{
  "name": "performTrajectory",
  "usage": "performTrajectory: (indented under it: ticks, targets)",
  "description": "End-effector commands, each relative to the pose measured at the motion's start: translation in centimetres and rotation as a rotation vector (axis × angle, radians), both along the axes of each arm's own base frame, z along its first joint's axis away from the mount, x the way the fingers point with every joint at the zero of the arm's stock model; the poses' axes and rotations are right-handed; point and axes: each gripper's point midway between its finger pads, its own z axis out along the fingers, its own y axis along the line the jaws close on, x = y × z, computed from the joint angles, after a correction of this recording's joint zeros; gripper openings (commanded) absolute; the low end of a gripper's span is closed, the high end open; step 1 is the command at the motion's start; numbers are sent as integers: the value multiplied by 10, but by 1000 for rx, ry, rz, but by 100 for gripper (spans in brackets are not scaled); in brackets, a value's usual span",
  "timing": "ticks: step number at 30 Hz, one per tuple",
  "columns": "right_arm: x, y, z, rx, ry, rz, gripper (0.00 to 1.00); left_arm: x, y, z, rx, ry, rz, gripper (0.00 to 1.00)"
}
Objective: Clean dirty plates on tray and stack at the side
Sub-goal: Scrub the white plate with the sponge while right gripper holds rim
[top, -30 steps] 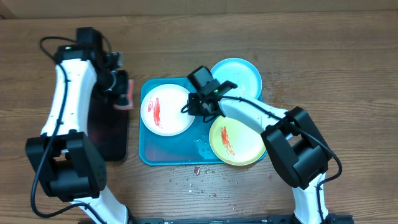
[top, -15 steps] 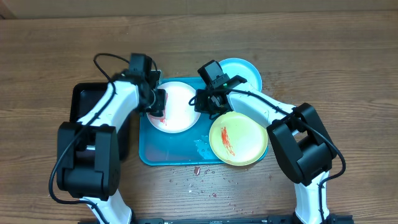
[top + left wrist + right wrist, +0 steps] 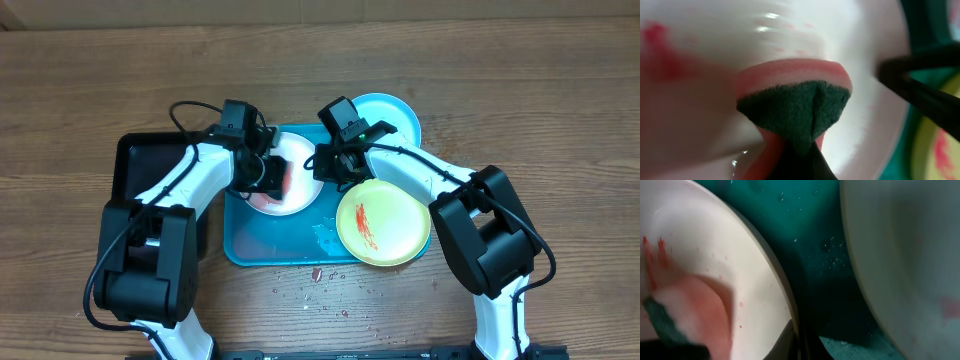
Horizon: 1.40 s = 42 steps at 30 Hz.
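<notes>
The left fingers (image 3: 272,181) grip a pink sponge (image 3: 795,100), its pink soft side pressed on the cream-pink plate (image 3: 298,152), which lies in the left part of the tray (image 3: 270,246) on the desk (image 3: 560,100). The right fingers (image 3: 323,166) are narrowed onto this plate's right rim. The yellow-green plate (image 3: 390,215), smeared red, sits at the tray's right end; the light teal plate (image 3: 396,116) lies over its far corner.
</notes>
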Motion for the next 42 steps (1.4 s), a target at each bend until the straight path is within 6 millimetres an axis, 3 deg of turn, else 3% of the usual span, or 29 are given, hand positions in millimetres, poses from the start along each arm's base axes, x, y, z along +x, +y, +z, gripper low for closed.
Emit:
performTrajectory:
  ticks: [1,5,9,11,13,16,22,24,28,30,33,36,39,42]
  targets:
    - [-6,10,-6,6,16,27,4,-9,-22,0,-116,39,-20,4]
    - [-8,11,-6,3,22,29,4,20,22,-14,130,-32,200,4]
    - [-9,11,-7,1,24,30,4,49,68,-10,355,-170,378,4]
    - [-9,10,-7,-1,27,30,4,58,88,-4,456,-231,436,4]
    - [-9,10,-7,-2,28,30,4,58,94,-3,496,-240,445,4]
    - [-9,10,-7,-1,27,30,4,42,96,-10,515,-174,424,4]
    - [-9,10,-7,0,26,30,4,-20,77,-26,444,104,308,4]
    - [-9,10,-7,0,26,30,4,-32,57,-27,343,155,196,4]
    - [-9,10,-7,0,27,30,4,-49,-11,-7,-50,153,-140,4]
    - [-9,10,-7,0,27,30,4,-48,-25,1,-141,118,-204,4]
    - [-9,10,-7,0,28,30,4,-30,-21,-2,-103,52,-173,4]
    - [-10,10,-7,-2,29,30,4,-2,-1,-10,28,-21,-55,6]
    - [-10,10,-7,-2,29,30,3,26,36,-15,234,-102,110,7]
    - [-10,10,-7,-2,29,30,4,36,85,-14,473,-143,330,4]
